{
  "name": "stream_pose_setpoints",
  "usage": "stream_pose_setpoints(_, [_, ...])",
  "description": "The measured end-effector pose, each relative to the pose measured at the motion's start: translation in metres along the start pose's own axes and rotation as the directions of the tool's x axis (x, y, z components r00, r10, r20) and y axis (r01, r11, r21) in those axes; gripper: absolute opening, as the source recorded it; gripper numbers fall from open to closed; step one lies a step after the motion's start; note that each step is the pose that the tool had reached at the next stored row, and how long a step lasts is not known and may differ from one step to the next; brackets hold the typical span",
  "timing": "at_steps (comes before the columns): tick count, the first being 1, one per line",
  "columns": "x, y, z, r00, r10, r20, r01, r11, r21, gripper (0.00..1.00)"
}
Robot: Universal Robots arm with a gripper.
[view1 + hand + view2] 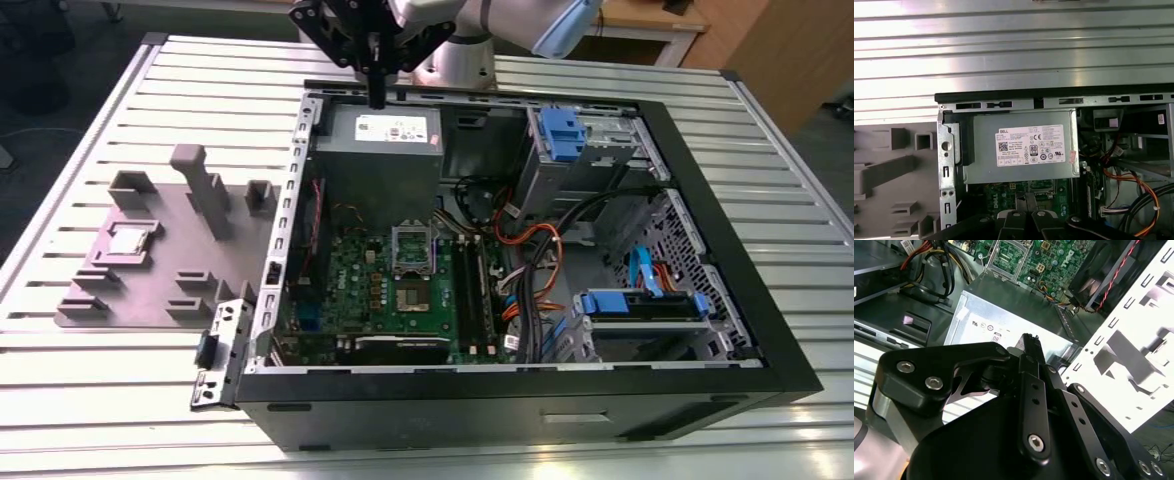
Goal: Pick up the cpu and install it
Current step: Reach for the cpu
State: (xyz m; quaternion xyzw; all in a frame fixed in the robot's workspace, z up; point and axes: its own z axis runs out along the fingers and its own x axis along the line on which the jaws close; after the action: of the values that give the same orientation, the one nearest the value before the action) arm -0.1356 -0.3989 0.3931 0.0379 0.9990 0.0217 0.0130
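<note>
The cpu [130, 243], a small shiny silver square, lies flat on a grey fixture plate [174, 285] at the exterior view's left, outside the open computer case [747, 330]. My black gripper [378, 98] hangs above the case's far edge, over the grey power supply box [380, 150], far from the cpu. Its fingers stand together with nothing between them, as both wrist views show [1030, 340] [1026, 201]. On the green motherboard [354, 275] the socket [411, 247] stands with its metal frame lifted.
The case lies on a slatted metal table [107, 400]. Inside it are orange and black cables [534, 250], blue drive brackets [641, 302] and memory slots [478, 290]. Upright grey posts [200, 185] rise from the fixture plate beside the cpu.
</note>
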Motion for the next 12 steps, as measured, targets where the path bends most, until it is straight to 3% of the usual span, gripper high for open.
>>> stream_pose_setpoints(12, [0.0058, -0.0004, -0.0001, 1.0000, 0.000, 0.0001, 0.000, 1.0000, 0.0000, 0.11])
